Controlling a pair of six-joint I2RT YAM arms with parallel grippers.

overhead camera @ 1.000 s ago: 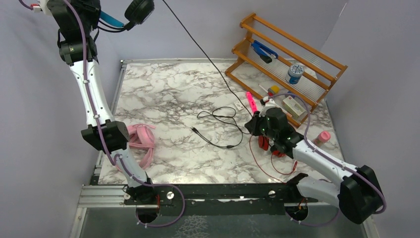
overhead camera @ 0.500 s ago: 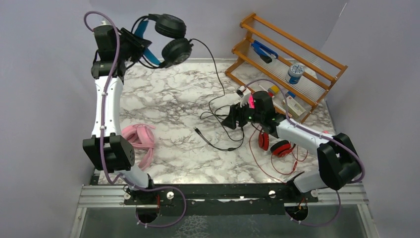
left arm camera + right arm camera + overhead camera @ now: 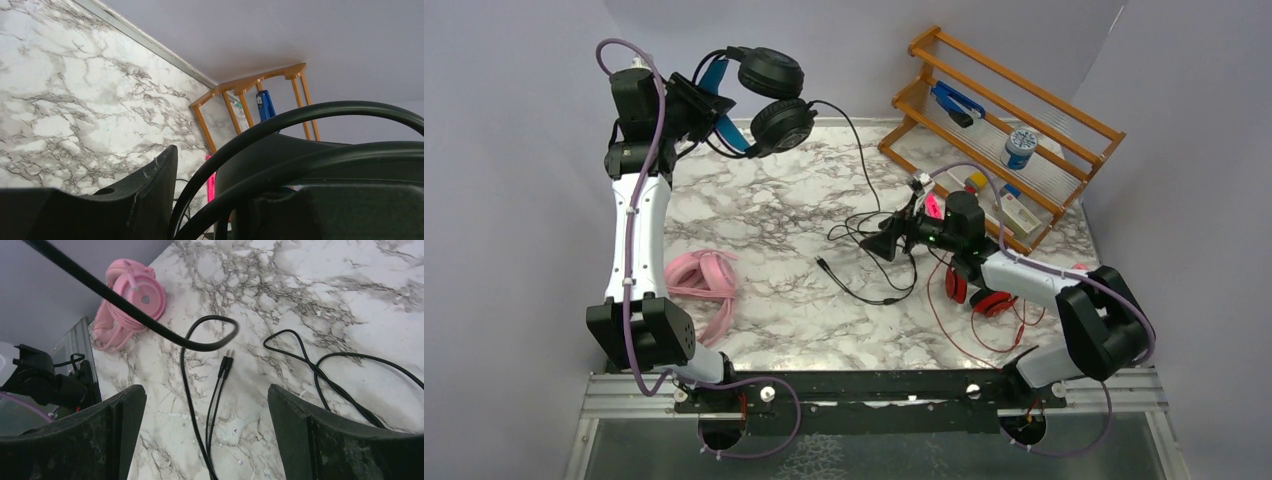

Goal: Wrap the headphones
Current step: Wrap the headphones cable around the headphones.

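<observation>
My left gripper (image 3: pixel 692 103) is raised over the table's back left corner, shut on the blue headband of the black headphones (image 3: pixel 769 95). In the left wrist view the black headphones (image 3: pixel 320 165) fill the lower right beside one finger (image 3: pixel 145 195). Their cable (image 3: pixel 856 140) hangs down to a loose pile (image 3: pixel 874 232) on the marble. My right gripper (image 3: pixel 889 243) hovers open just over that pile, and its wrist view shows the cable's plugs (image 3: pixel 227 362) between the wide jaws. The pink headphones (image 3: pixel 699 282) lie at the left. The red headphones (image 3: pixel 984 295) lie under my right arm.
A wooden rack (image 3: pixel 999 130) with small items stands at the back right. A pink marker (image 3: pixel 932 207) lies in front of it, and a pink cylinder (image 3: pixel 1077 275) sits near the right edge. A thin red cable (image 3: pixel 949 335) loops toward the front edge.
My left arm has come down from high up, bringing the black headphones into view. My right gripper opened wide and swung left and back, over the cable pile.
</observation>
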